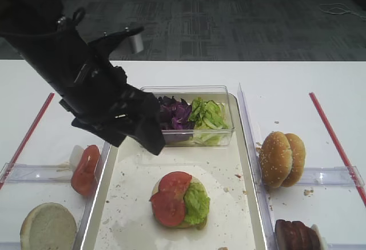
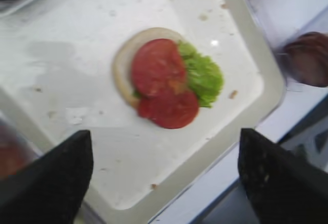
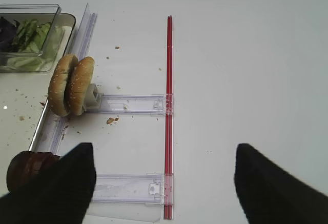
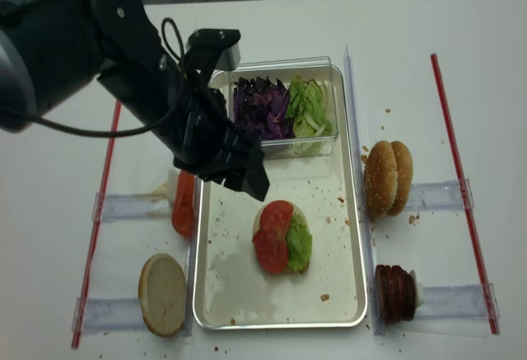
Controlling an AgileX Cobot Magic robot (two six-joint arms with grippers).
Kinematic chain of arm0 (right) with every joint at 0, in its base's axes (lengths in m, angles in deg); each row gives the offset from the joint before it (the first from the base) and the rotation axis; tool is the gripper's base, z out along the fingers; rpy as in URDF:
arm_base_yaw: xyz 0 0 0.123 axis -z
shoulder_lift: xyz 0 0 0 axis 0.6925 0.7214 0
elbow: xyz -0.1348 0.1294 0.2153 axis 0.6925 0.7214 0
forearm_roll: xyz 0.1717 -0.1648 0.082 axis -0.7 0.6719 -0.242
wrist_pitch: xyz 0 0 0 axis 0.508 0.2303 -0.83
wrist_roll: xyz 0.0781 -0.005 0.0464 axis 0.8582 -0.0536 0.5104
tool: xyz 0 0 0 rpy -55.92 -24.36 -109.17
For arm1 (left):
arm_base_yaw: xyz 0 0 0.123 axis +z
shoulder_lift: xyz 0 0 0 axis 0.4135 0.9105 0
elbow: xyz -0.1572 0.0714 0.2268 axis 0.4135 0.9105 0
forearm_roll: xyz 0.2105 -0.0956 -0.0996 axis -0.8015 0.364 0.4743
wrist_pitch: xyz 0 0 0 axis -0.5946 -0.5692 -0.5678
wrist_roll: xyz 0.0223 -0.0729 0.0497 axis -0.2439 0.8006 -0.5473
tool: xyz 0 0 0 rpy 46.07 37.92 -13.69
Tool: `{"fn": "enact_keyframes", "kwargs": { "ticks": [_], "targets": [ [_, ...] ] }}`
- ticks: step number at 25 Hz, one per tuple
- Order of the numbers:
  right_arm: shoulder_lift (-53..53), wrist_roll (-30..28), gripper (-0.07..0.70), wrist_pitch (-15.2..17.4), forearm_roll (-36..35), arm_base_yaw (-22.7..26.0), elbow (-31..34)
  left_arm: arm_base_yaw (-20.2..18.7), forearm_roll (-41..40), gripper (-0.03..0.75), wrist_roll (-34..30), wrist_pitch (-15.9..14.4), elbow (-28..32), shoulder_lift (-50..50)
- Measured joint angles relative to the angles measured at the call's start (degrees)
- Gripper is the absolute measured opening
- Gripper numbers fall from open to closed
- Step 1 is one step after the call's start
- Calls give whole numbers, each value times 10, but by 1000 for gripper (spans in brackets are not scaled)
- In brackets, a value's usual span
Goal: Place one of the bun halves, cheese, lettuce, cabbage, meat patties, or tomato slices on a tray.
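On the tray (image 1: pixel 245 164) (image 4: pixel 280 324) lies a pale bun half (image 2: pixel 123 65) topped with lettuce (image 1: pixel 197 203) (image 2: pixel 205 75) and two tomato slices (image 1: pixel 171 195) (image 2: pixel 159 67) (image 4: pixel 273 235). My left gripper (image 1: pixel 151 138) (image 4: pixel 247 177) (image 2: pixel 164 147) hangs open and empty above the tray, just up and left of that stack. More tomato slices (image 1: pixel 86 170) stand in a rack left of the tray. My right gripper (image 3: pixel 164 149) is open over bare table, holding nothing. Sesame bun halves (image 1: pixel 282 158) (image 3: pixel 72 84) and meat patties (image 1: pixel 296 235) (image 3: pixel 28 168) stand right of the tray.
A clear box (image 1: pixel 186 90) at the tray's far end holds purple cabbage (image 1: pixel 174 115) and more lettuce (image 1: pixel 210 121). A flat-cut bun half (image 1: pixel 48 227) lies front left. Red strips (image 1: pixel 334 138) (image 3: pixel 169 106) and clear rack rails (image 3: pixel 130 103) border both sides.
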Motion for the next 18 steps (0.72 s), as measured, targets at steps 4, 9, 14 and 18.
{"fn": "enact_keyframes", "kwargs": {
  "ticks": [4,9,14,18],
  "targets": [
    [0,0,589,0,0,0,0,0,-134,568,87,8,0,0],
    [0,0,589,0,0,0,0,0,-239,568,152,-5,0,0],
    [0,0,589,0,0,0,0,0,-265,564,176,-17,0,0],
    [0,0,589,0,0,0,0,1,-265,561,187,-17,0,0]
  ]
}}
